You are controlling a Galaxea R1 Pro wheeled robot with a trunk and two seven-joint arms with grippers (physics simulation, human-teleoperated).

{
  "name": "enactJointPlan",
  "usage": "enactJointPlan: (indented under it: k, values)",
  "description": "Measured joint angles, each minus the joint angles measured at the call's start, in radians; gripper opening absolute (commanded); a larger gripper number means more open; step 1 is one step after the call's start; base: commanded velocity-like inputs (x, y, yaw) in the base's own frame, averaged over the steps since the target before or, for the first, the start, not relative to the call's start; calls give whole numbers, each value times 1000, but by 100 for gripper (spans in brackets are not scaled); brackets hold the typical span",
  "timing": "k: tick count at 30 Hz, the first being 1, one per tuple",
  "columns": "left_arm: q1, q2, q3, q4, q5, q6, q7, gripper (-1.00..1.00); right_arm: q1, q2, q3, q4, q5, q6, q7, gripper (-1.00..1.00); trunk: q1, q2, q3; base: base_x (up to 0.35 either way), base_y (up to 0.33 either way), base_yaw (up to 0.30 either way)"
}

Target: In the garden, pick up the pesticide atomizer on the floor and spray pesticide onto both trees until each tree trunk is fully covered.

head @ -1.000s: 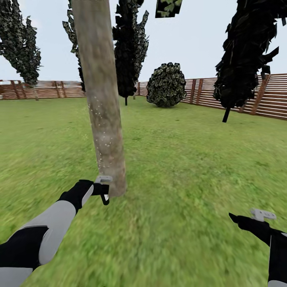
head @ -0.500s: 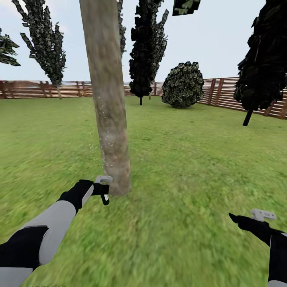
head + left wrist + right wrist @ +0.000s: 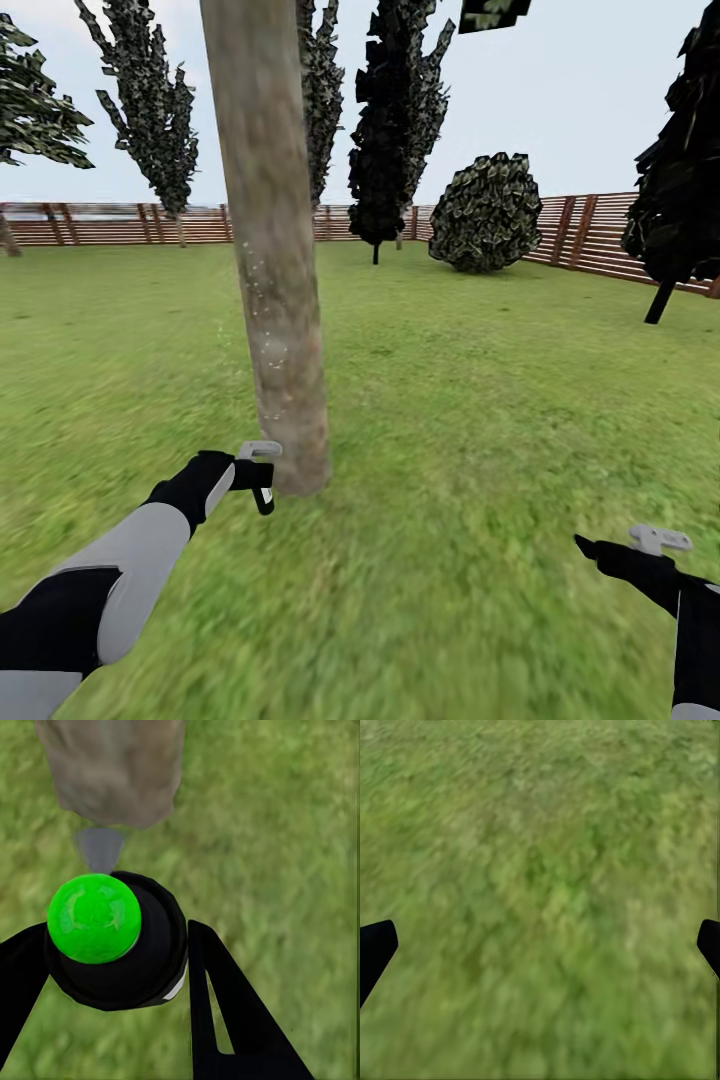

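1. Gripping the pesticide atomizer (image 3: 112,952) between its fingers, the left gripper (image 3: 262,478) aims the nozzle at the trunk's base.
2. Just ahead stands the tree trunk (image 3: 275,250), flecked with pale droplets, so spray lands at close range.
3. Hanging spread and empty over the grass (image 3: 480,400), the right gripper (image 3: 540,945) keeps clear.

Background items, head view.

Wooden fence (image 3: 120,225): brown horizontal slats, running across the mid-height of the frame from the left edge and angling forward at the right edge.

Round bush (image 3: 485,212): dense mottled green foliage, right of centre, standing in front of the fence.

Dark cypress (image 3: 398,120): narrow, near-black, upper centre, thin stem.

Second cypress (image 3: 150,100): paler, speckled, upper left.

Dark tree (image 3: 685,190): right edge, leaning thin stem.

Leafy branches (image 3: 35,110): far upper left.

Sky (image 3: 580,100): pale, hazy.
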Motion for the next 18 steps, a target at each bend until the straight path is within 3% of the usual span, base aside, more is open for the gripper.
enactJointPlan:
  k: [5,18]
  values:
    - [0,0,0,0,0,0,0,-100,0,0,0,0,-1,0,0,100,0,0,0,64,-231,1]
    - [17,7,-1,0,-4,13,1,-100,0,0,0,1,-1,0,0,100,0,0,0,3,-11,0]
